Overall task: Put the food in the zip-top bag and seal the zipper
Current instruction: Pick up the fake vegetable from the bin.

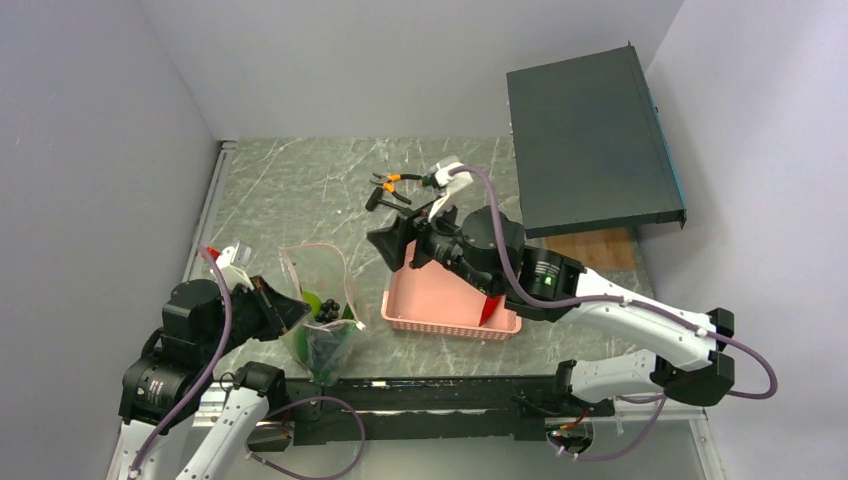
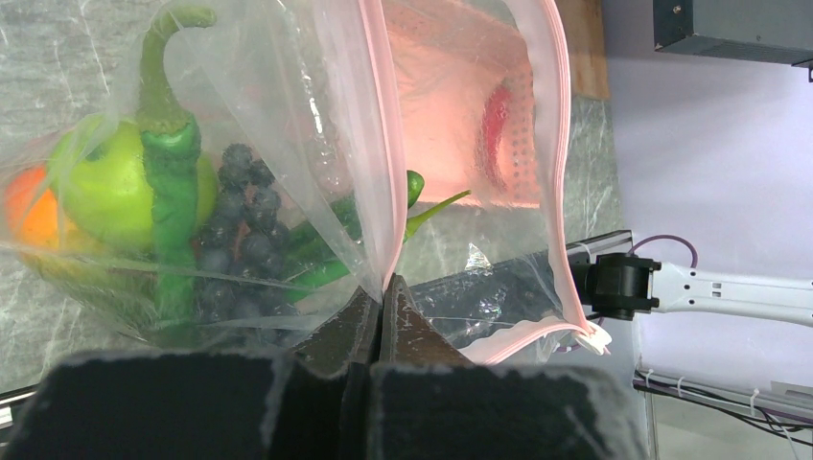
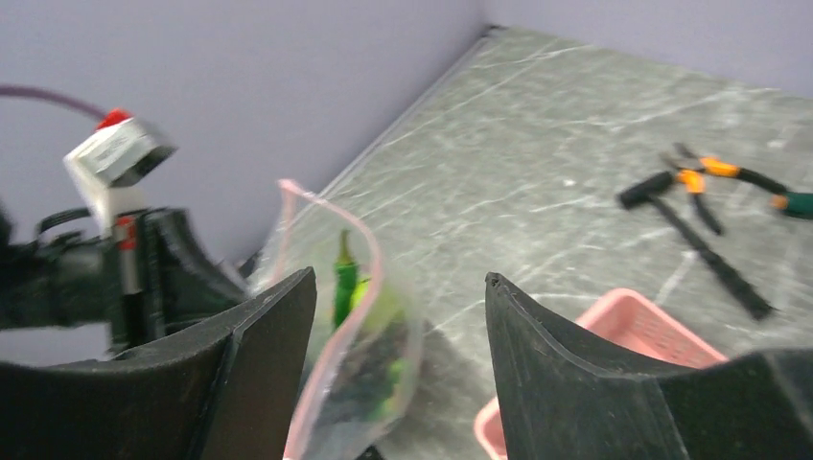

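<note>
The clear zip-top bag (image 1: pixel 318 300) stands open at the near left, its pink zipper (image 2: pixel 383 144) spread wide and its white end tab (image 2: pixel 594 337) at the lower right. Inside lie a green apple (image 2: pixel 105 187), a long green pepper (image 2: pixel 168 172), dark grapes (image 2: pixel 240 220) and an orange-green mango (image 2: pixel 29 216). My left gripper (image 2: pixel 383 287) is shut on the bag's mouth edge and holds it up; it also shows in the top view (image 1: pixel 290 312). My right gripper (image 1: pixel 392 243) is open and empty, above the table between bag and basket, and faces the bag (image 3: pixel 345 355). A red chilli (image 1: pixel 490 310) lies in the basket.
The pink mesh basket (image 1: pixel 440 295) sits right of the bag. Orange-handled pliers (image 1: pixel 400 182) and other hand tools lie at the back centre. A dark flat box (image 1: pixel 590 140) leans at the back right. Grey walls close the left and back sides.
</note>
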Robot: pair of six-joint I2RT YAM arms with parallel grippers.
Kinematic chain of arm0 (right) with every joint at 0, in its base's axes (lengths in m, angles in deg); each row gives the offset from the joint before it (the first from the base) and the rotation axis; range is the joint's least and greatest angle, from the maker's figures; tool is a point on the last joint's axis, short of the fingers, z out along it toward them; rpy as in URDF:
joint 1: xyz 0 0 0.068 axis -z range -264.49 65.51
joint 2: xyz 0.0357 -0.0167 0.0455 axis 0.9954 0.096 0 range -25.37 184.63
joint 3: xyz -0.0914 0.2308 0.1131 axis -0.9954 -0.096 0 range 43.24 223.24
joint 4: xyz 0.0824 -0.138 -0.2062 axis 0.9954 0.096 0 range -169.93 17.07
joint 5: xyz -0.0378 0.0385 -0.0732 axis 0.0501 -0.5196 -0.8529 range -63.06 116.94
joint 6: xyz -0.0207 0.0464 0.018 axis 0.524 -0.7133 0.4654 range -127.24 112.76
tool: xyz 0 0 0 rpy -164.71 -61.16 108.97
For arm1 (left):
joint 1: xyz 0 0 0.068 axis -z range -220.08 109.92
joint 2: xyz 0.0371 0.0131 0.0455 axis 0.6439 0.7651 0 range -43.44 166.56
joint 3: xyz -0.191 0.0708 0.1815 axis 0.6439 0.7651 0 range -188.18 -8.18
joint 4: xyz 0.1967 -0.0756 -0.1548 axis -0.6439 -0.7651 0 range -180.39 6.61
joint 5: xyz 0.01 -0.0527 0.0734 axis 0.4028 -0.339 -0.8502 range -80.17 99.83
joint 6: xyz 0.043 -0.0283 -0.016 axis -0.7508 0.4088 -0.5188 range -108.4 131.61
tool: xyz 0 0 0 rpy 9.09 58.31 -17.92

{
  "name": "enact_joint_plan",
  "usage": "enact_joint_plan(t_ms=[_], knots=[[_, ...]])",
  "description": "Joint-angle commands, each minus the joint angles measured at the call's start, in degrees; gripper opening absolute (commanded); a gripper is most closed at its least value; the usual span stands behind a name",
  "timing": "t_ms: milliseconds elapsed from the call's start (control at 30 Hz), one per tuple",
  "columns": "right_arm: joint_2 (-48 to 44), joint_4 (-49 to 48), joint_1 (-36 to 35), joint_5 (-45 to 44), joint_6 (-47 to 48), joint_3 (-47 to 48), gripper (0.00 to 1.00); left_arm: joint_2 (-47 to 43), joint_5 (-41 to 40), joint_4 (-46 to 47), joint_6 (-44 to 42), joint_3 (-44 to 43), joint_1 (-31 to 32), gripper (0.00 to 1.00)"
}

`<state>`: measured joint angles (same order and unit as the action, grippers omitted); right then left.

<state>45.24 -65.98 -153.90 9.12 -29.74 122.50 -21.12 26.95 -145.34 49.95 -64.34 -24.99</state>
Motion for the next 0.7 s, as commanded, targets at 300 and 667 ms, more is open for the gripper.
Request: enact_joint_plan(t_ms=[300, 667], knots=[[-1.5, 22.2, 5.5, -27.0, -11.7, -8.9, 0.7, -0.7, 0.7, 0.8, -0.1, 0.3, 0.3, 0.0], [0.9, 28.7, 18.0, -19.7, -26.8, -22.0, 0.69, -0.8, 1.4, 1.2, 0.0, 0.6, 0.3, 0.0]])
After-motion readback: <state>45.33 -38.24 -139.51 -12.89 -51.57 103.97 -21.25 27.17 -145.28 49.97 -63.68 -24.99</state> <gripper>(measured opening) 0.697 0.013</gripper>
